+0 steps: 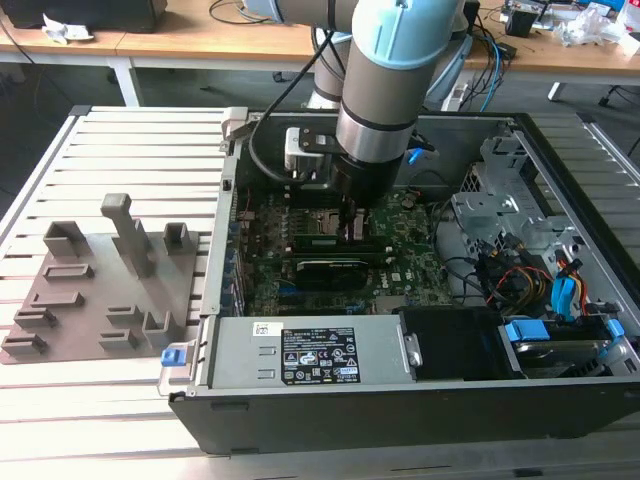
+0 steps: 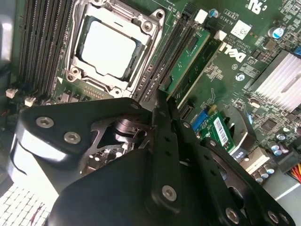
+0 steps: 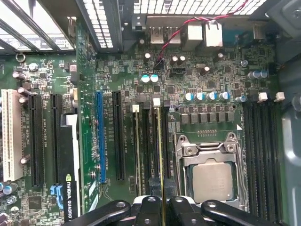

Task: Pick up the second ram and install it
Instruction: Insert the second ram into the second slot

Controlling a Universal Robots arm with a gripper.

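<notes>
The gripper (image 3: 162,207) hung low over the motherboard (image 3: 197,75) inside the open computer case (image 1: 560,180), its two black fingers (image 3: 149,209) closed on the second ram (image 3: 161,160) — the thin stick stood on edge between them, seen edge-on in the first wrist view. Its long axis ran straight away from the jaws, in line with the row of memory slots (image 3: 141,146) just beside the CPU socket (image 3: 211,174). It appeared to sit in or right over one of those slots; how deep it sat could not be told. Beyond the slot's far end lay white latch tabs (image 3: 156,101), then capacitors and the rear ports. In the exterior view the arm stood upright over the board — the grey fixture tray (image 1: 100,290) lay well apart on that view's left.
</notes>
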